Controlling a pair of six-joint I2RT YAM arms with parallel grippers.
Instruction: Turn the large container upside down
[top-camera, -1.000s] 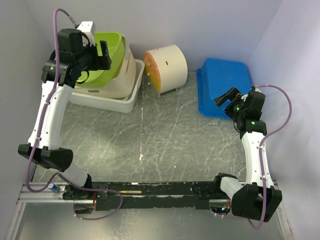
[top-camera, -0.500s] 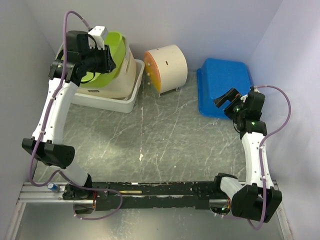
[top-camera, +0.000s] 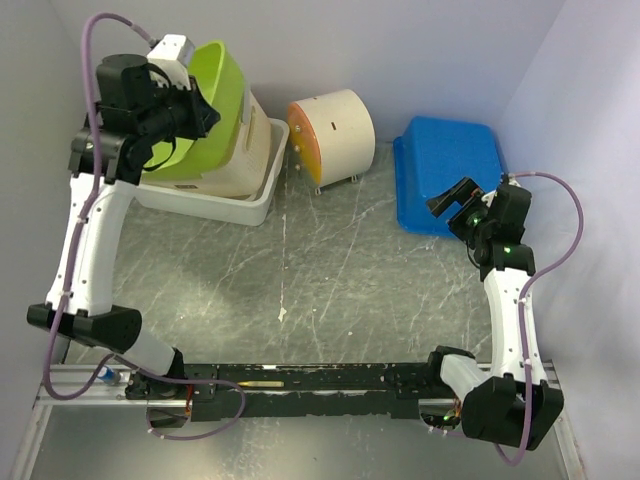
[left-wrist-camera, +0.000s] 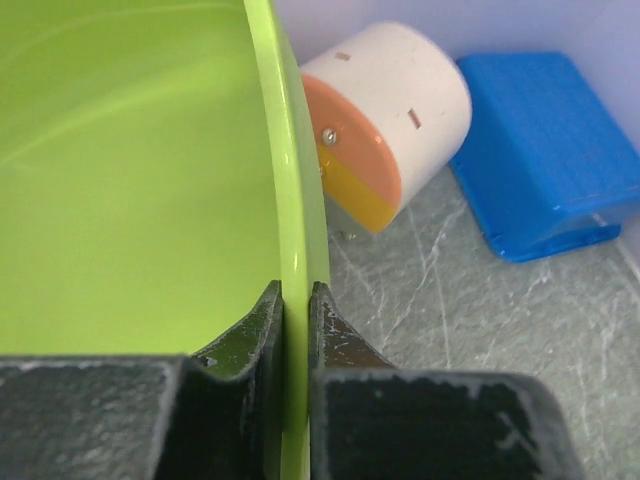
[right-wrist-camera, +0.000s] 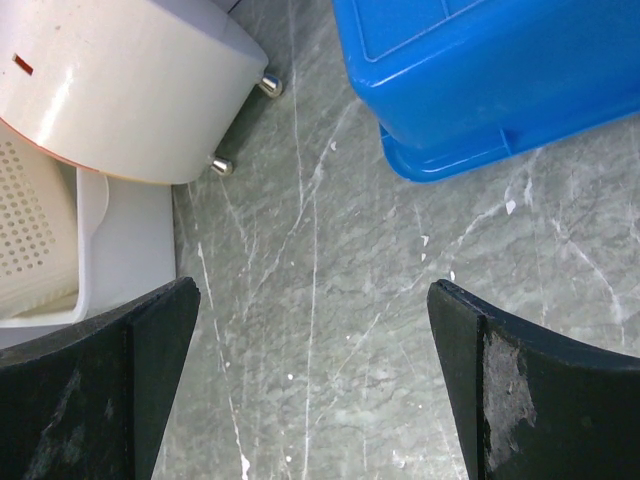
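Note:
The large container (top-camera: 222, 95) is a lime-green tub, tilted up on edge on a stack at the back left. Its inside fills the left half of the left wrist view (left-wrist-camera: 130, 180). My left gripper (top-camera: 198, 108) is shut on its rim, one finger inside and one outside (left-wrist-camera: 295, 292). My right gripper (top-camera: 452, 204) hangs open at the right, just in front of a blue bin. Nothing but bare table lies between its fingers (right-wrist-camera: 312, 290).
The green tub rests on a cream perforated basket (top-camera: 238, 168) inside a white tray (top-camera: 256, 205). A white drum with an orange face (top-camera: 335, 128) lies on its side at the back middle. An overturned blue bin (top-camera: 447, 168) sits at the back right. Walls close in on three sides.
My left gripper has closed on the green container's rim and lifted, tipping the container up onto its edge. The right arm has not moved.

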